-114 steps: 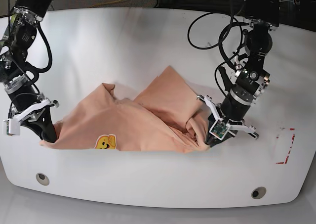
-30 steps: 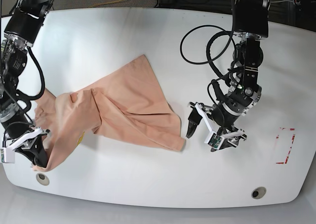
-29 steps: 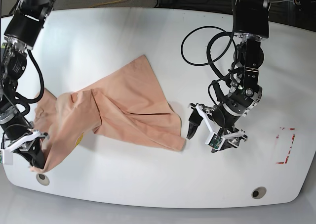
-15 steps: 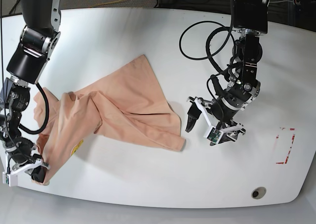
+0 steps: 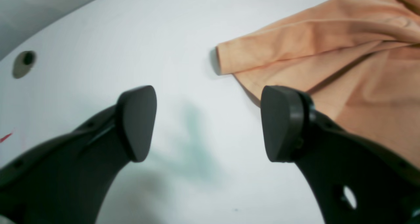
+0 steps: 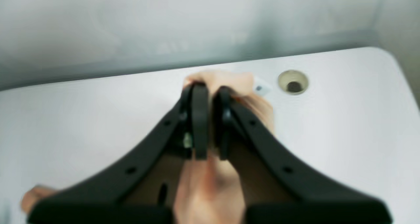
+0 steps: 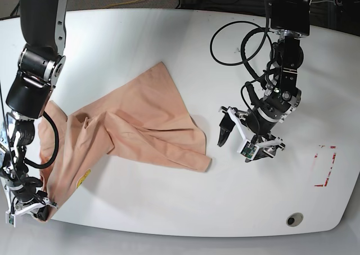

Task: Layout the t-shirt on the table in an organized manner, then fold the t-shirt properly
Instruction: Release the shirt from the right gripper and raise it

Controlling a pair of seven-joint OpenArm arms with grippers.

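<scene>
On the white smooth table (image 7: 140, 35), my right gripper (image 7: 40, 212) at seven o'clock pinches the peach-pink cotton t-shirt (image 7: 140, 125), print half-hidden; left gripper (image 7: 247, 139) gapes empty.

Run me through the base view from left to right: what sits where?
Right end effector pinching cloth → peach-pink cotton t-shirt spread on the white table → open left end effector → round grommet hole → small red rectangle outline.
</scene>
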